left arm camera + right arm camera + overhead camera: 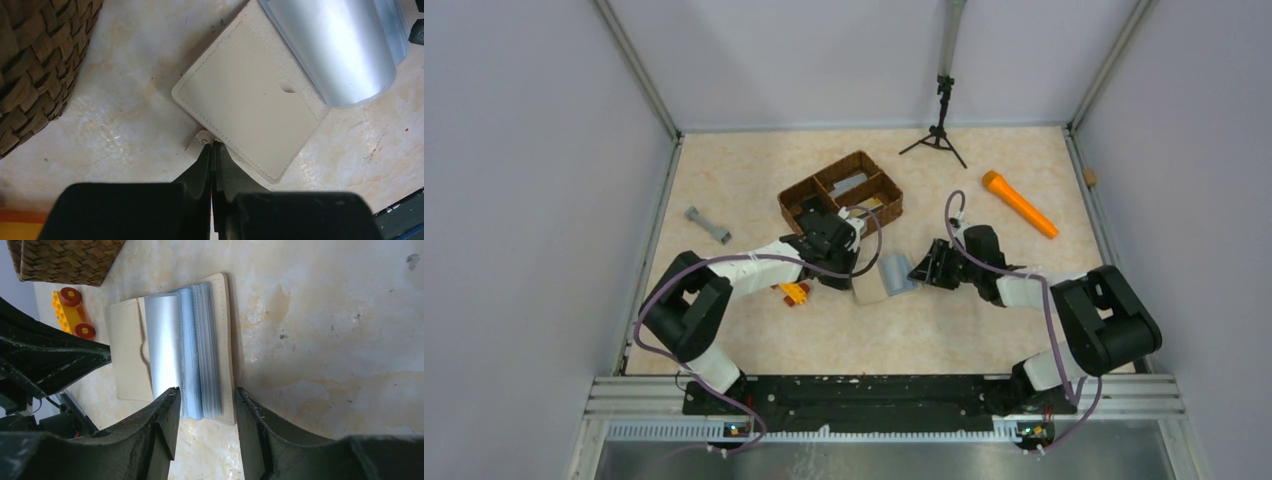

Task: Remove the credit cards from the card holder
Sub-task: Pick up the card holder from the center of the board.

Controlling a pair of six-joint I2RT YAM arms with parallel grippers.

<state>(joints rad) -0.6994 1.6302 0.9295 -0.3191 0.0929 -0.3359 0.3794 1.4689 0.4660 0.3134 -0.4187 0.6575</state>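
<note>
The card holder [871, 290] lies open on the table between my two grippers. Its cream flap [250, 105] is flat and its pale blue plastic sleeves [200, 350] are fanned upward. My left gripper [211, 146] is shut, with its tips on the holder's small stud tab; I cannot tell if the tab is pinched. My right gripper [206, 392] is open, with its jaws on either side of the near edge of the sleeves and a gap on each side. In the top view the left gripper [852, 272] and the right gripper [919, 268] flank the holder. The credit cards are hidden.
A brown wicker divided tray [839, 195] stands just behind the left gripper, close to its wrist [35, 65]. A yellow and red toy [72, 310] lies left of the holder. An orange cylinder [1019, 203], a grey dumbbell-shaped piece [708, 225] and a tripod [939, 130] lie further off.
</note>
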